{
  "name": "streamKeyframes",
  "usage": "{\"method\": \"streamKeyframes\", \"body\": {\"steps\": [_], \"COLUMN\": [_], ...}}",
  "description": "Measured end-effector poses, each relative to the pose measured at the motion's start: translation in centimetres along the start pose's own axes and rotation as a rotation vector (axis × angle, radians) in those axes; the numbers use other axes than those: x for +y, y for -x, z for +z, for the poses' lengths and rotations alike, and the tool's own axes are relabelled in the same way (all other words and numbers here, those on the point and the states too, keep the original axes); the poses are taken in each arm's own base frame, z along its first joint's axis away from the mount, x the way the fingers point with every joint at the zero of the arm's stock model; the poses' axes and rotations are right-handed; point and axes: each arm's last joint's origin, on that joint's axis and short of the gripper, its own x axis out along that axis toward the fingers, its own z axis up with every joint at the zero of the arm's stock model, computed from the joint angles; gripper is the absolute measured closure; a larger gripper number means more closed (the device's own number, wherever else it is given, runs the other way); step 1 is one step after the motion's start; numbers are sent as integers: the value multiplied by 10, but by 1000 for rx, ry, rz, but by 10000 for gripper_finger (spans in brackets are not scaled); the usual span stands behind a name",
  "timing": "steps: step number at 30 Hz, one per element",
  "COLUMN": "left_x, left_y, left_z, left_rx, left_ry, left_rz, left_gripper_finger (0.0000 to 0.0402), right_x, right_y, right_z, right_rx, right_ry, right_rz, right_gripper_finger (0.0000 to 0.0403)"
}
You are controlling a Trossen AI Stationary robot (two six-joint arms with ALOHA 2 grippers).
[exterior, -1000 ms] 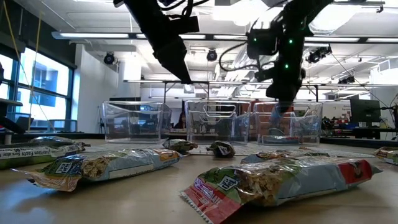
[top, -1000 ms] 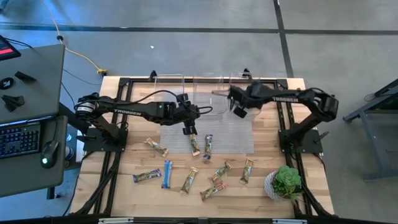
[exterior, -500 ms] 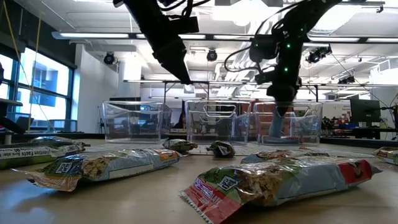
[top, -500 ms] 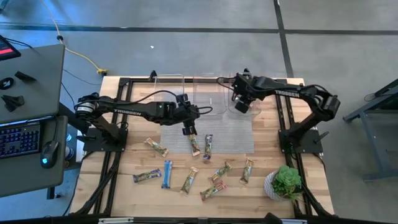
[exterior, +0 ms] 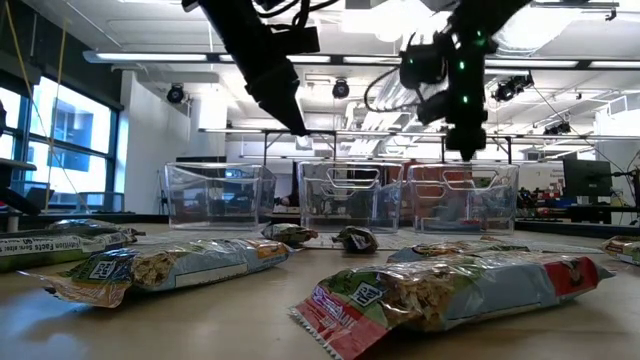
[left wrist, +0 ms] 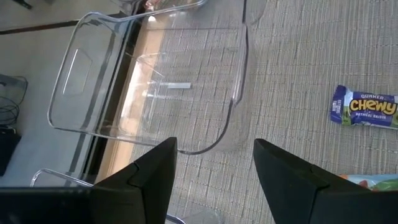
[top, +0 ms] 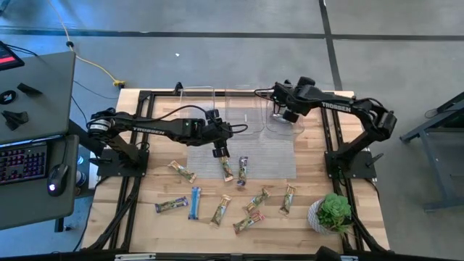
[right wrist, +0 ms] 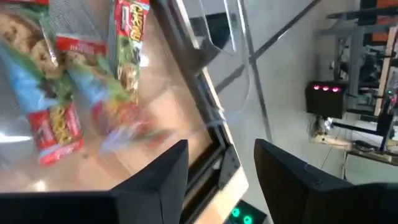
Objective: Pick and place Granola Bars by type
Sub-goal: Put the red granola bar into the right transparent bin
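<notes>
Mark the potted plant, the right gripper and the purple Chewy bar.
potted plant [top: 334, 211], high view, green leaves.
right gripper [top: 290, 114], high view, between its fingertips.
purple Chewy bar [left wrist: 365, 107], left wrist view, wrapper middle.

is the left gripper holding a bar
No, the left gripper is open with nothing between its fingers, above the clear bin.

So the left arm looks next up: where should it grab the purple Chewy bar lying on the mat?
Probably across its narrow middle, coming straight down. The purple Chewy bar lies flat on the woven mat, long and thin, with clear space at both long sides. The left gripper, open, hovers close beside it, so a short sideways shift should do.
</notes>
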Motion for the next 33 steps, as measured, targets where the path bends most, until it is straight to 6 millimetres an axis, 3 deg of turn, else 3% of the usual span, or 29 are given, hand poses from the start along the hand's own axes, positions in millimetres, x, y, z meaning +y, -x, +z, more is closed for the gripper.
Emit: {"method": "streamKeyframes", "body": {"steps": [6, 10, 13, 17, 26, 33], "left_x": [0, 0, 2, 6, 18, 37], "left_y": [0, 2, 8, 20, 54, 92], "left_z": [-2, -9, -21, -32, -41, -47], "left_rx": [16, 89, 189, 287, 325, 239], "left_ry": [-6, -49, -93, -26, 86, 208], "left_rz": [-2, -10, -22, -53, -187, -159], "left_gripper_finger": [195, 195, 195, 195, 195, 195], "right_x": [-12, -3, 13, 45, 104, 154], "right_y": [33, 48, 58, 75, 130, 156], "right_z": [10, 20, 28, 32, 17, -4], "right_rx": [-45, -141, -251, -391, -594, -797], "right_ry": [-157, -213, -165, -35, 287, 554], "right_rz": [183, 427, 556, 675, 578, 928], "right_gripper_finger": [237, 241, 241, 241, 257, 258]}}
